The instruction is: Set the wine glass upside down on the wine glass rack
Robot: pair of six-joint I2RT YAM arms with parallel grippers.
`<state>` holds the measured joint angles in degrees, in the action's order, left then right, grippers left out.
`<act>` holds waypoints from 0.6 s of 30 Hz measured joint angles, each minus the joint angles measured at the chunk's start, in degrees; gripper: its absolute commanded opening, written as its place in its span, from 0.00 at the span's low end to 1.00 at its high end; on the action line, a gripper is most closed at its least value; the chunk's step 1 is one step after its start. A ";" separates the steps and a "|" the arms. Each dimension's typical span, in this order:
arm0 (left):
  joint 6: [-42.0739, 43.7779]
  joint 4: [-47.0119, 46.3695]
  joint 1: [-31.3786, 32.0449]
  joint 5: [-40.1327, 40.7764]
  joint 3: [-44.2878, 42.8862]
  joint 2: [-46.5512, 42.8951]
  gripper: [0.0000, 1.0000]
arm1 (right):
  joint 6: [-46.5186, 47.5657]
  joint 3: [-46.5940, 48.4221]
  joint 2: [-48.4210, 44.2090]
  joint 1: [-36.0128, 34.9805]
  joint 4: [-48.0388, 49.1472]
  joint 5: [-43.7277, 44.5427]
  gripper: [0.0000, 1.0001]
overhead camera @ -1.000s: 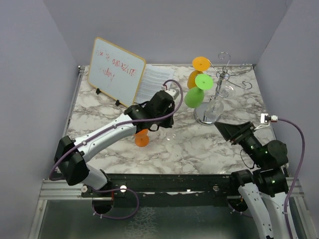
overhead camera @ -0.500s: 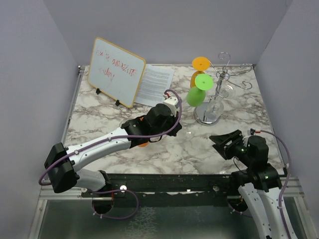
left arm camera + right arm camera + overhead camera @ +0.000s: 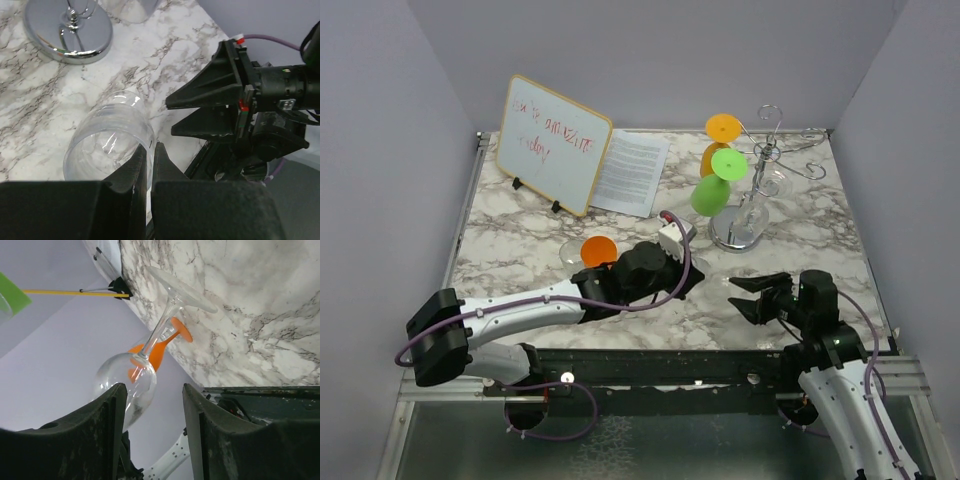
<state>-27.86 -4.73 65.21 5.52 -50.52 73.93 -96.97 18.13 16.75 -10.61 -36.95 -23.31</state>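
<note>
My left gripper (image 3: 150, 147) is shut on the rim of the clear wine glass (image 3: 107, 145), one finger inside the bowl and one outside. The glass's bowl (image 3: 125, 385) is tilted, with its stem running away to its foot (image 3: 182, 287). From above the left arm hides most of it; only the foot (image 3: 570, 248) shows. My right gripper (image 3: 745, 295) is open near the table's front edge and points left at the left gripper (image 3: 688, 283). The bowl lies just ahead of its left finger (image 3: 107, 420), not between the jaws. The wine glass rack (image 3: 765, 150) stands at the back right, its base (image 3: 70, 30) chrome.
The rack holds a green glass (image 3: 718, 185), an orange one (image 3: 720, 135) and a clear one (image 3: 775, 185). Another orange glass (image 3: 598, 250) stands on the marble beside the left arm. A whiteboard (image 3: 552, 142) and a paper sheet (image 3: 632, 172) are at the back left.
The left arm has swung toward the near edge and to the right with the glass. The right arm has drawn back from the rack, turned left, and its jaws have narrowed a little.
</note>
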 measured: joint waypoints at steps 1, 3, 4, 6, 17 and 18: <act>0.33 -0.94 0.68 0.42 0.22 0.02 0.00 | -1.01 0.00 0.28 0.00 0.66 -0.22 0.54; 0.92 -2.80 1.95 1.49 0.24 0.35 0.00 | -2.47 0.00 1.18 0.00 1.55 -0.63 0.55; 1.31 -3.63 2.43 1.92 0.24 0.61 0.00 | -3.23 -0.02 1.88 0.00 1.81 -0.90 0.55; 2.45 -5.33 3.78 3.30 0.24 1.44 0.00 | -4.20 -0.02 2.75 0.00 1.86 -1.05 0.56; 7.15 -8.55 8.92 6.60 0.24 5.18 0.00 | -8.13 0.02 2.25 0.00 0.33 2.82 0.49; 7.45 -8.98 9.25 6.80 0.24 5.29 0.00 | -8.24 0.04 2.19 0.00 -0.20 3.37 0.48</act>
<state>-20.40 -13.72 74.46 12.32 -50.28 79.22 -105.21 18.17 18.94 -10.61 -37.15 -19.94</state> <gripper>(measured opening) 0.024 0.502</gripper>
